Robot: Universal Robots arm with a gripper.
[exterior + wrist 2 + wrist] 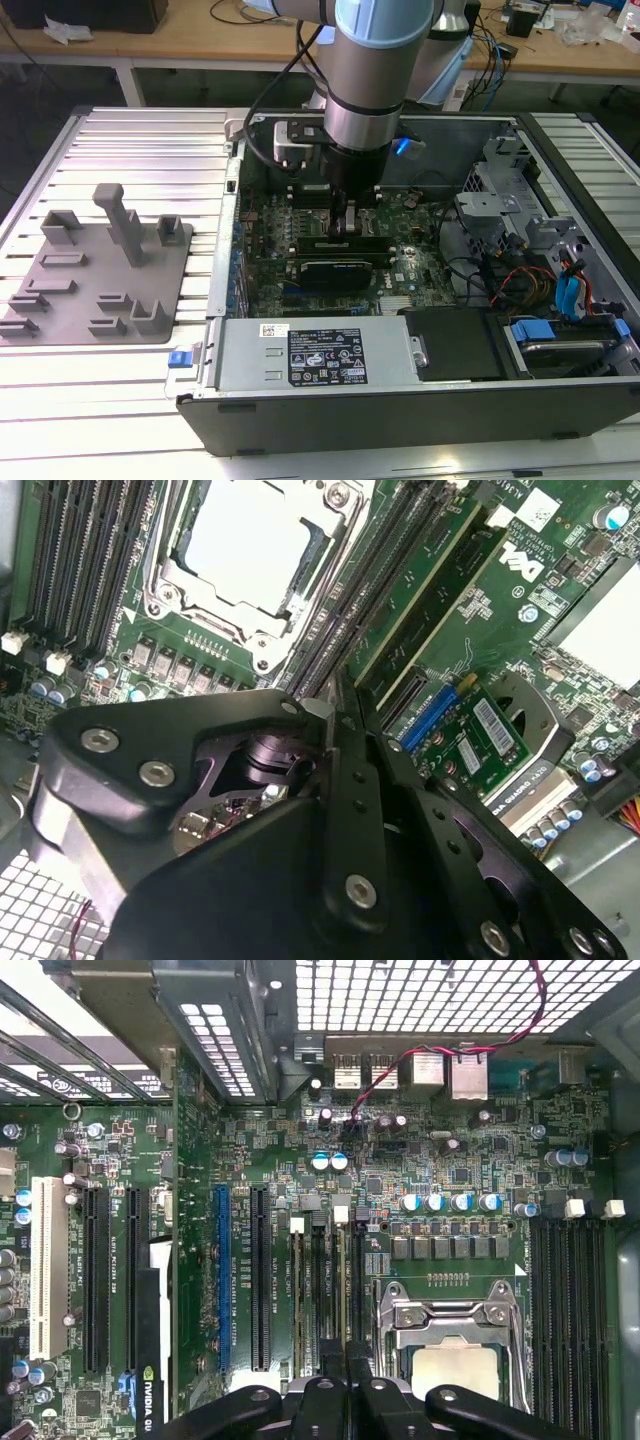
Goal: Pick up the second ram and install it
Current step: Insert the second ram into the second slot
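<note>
My gripper reaches down into the open computer case, over the motherboard's memory slots. In both wrist views the black fingers meet with no gap that I can see, so the gripper is shut. A long thin green stick, the second ram, stands in a slot. Its near end lies just past my fingertips. I cannot tell whether the tips touch it. In the first wrist view the gripper sits in line with the slots, and what lies under it is hidden.
A grey fixture plate with upright blocks lies on the ribbed table at the exterior view's left. A black expansion card sits just in front of the gripper. The processor socket is beside the slots. A drive cage and cables fill the case's right.
</note>
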